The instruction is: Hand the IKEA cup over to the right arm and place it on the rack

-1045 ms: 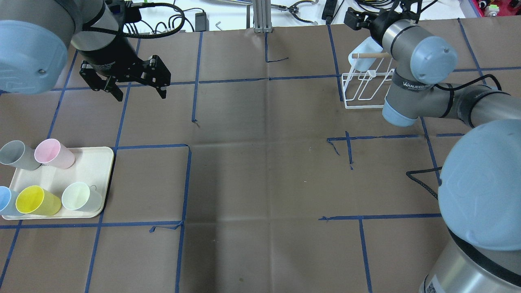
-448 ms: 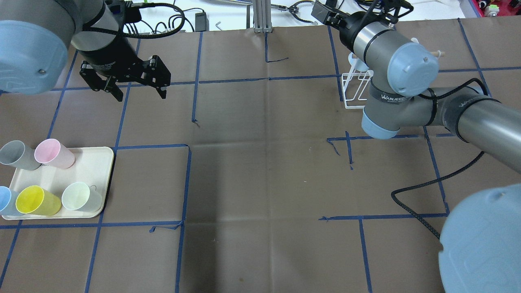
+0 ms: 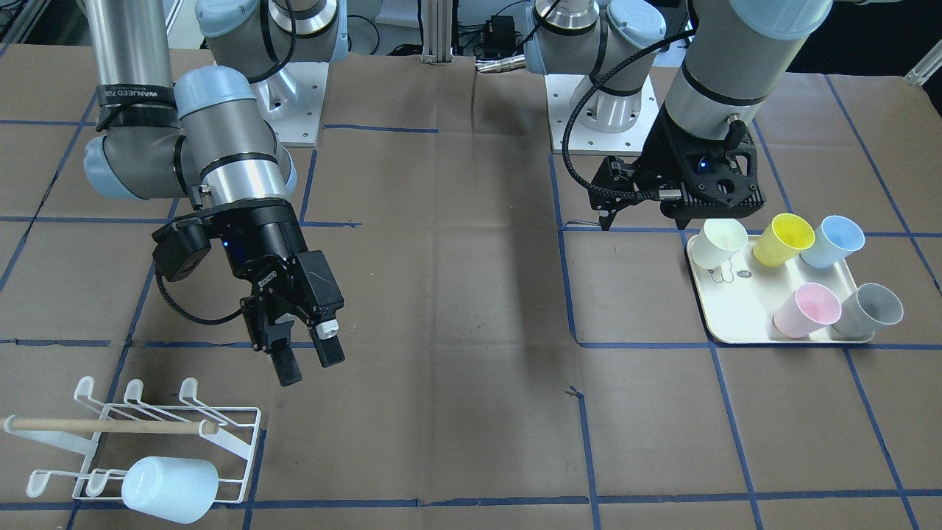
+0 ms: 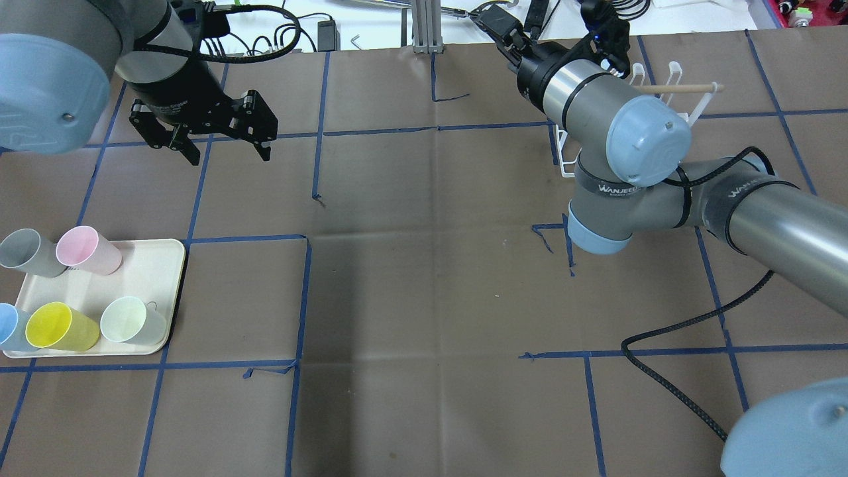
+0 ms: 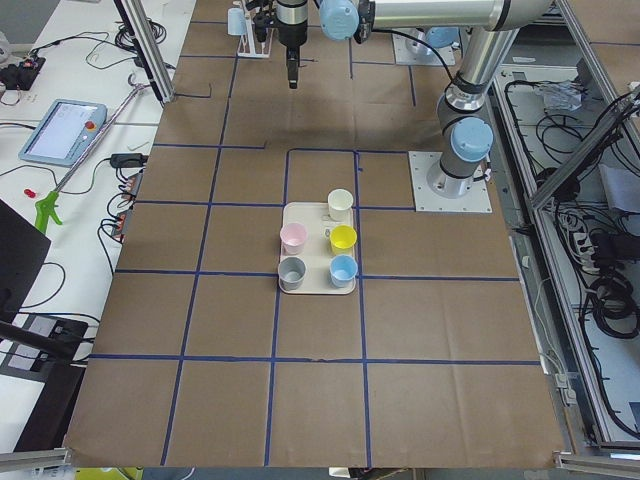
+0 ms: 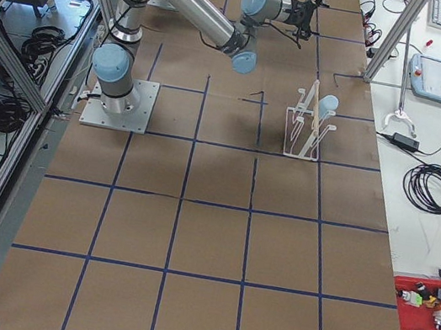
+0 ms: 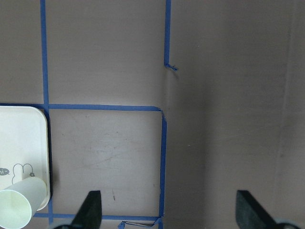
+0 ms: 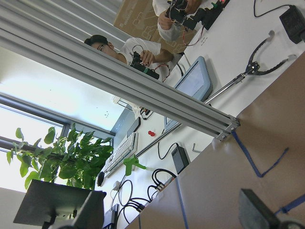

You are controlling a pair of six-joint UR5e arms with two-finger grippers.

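Note:
Several plastic cups stand on a cream tray (image 3: 736,316): white (image 3: 721,243), yellow (image 3: 786,239), blue (image 3: 831,241), pink (image 3: 806,309) and grey (image 3: 872,309). My left gripper (image 4: 228,149) hangs open and empty above the table, beyond the tray; its wrist view shows the white cup (image 7: 19,210) at the lower left. The white wire rack (image 3: 235,442) with its wooden dowel (image 3: 103,425) holds a pale blue cup (image 3: 169,489) on its side. My right gripper (image 3: 305,364) is open and empty, in the air beside the rack.
Blue tape lines grid the brown table cover. The right arm's black cable (image 4: 669,381) loops over the table. A metal post (image 4: 424,26) stands at the far edge. The right wrist view shows people beyond the table.
My right arm has swung left in the overhead view, away from the rack, uncovering more of the dowel. The left arm and the tray cups have not moved.

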